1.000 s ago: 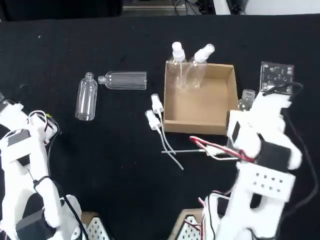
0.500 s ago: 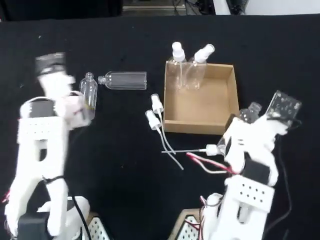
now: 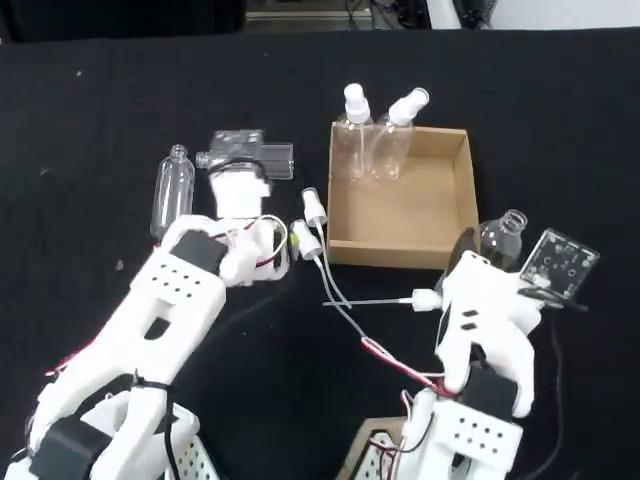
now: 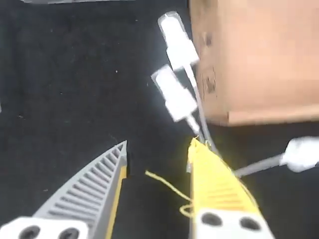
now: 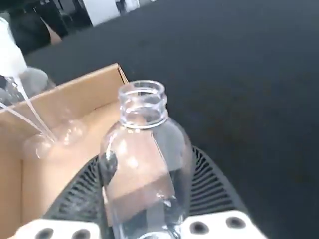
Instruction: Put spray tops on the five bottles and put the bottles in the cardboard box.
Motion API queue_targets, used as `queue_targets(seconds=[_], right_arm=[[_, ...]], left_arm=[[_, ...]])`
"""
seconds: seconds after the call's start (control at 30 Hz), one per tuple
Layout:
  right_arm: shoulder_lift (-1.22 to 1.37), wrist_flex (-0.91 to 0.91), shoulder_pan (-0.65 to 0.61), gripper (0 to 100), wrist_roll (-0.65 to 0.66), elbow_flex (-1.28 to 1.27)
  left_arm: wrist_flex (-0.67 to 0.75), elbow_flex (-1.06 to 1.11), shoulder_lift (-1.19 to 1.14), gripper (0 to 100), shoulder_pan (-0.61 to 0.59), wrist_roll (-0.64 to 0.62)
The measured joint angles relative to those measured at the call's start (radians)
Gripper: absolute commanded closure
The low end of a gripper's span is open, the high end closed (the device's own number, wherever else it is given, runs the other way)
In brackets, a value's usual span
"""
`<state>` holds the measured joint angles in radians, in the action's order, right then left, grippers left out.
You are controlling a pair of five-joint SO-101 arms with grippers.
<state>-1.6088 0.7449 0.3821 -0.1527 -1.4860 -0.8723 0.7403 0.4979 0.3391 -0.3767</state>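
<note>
A clear uncapped bottle (image 5: 144, 164) stands upright in my right gripper (image 5: 149, 160), which is shut on it just right of the cardboard box (image 3: 400, 200). In the high view that bottle (image 3: 503, 236) sits above the right gripper (image 3: 487, 262). My left gripper (image 4: 158, 144) is open, low over the black table, its fingertips just short of two loose spray tops (image 4: 172, 94) (image 4: 177, 42) beside the box's left wall. From above, the left gripper (image 3: 283, 243) is next to these tops (image 3: 303, 238) (image 3: 314, 208). A third spray top (image 3: 425, 298) lies in front of the box.
Two capped bottles (image 3: 355, 130) (image 3: 395, 130) stand in the box at its back wall. Two bare bottles lie at the left: one (image 3: 172, 190) apart, one (image 3: 268, 158) partly under the left arm. Thin tubes (image 3: 340, 300) trail across the table in front of the box.
The left arm has swung from the far left across to the spray tops beside the box. The right arm has shifted and tilted with the bottle still in its grip.
</note>
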Motion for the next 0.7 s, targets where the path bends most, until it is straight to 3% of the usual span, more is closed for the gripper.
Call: queue_targets(seconds=[0.13,0.3,0.6,0.7], right_arm=[[-0.072,0.038,0.000,98.7,0.000,0.000],[-0.133,0.074,0.000,98.7,0.000,0.000],[-0.144,0.074,0.000,98.7,0.000,0.000],[-0.144,0.074,0.000,98.7,0.000,0.000]], left_arm=[[0.181,0.101,0.000,72,-0.002,-0.167],[0.358,0.133,-0.075,73,-0.002,-0.207],[0.379,-0.037,-0.440,73,0.000,-0.322],[0.325,-0.127,-0.537,73,0.000,-0.384]])
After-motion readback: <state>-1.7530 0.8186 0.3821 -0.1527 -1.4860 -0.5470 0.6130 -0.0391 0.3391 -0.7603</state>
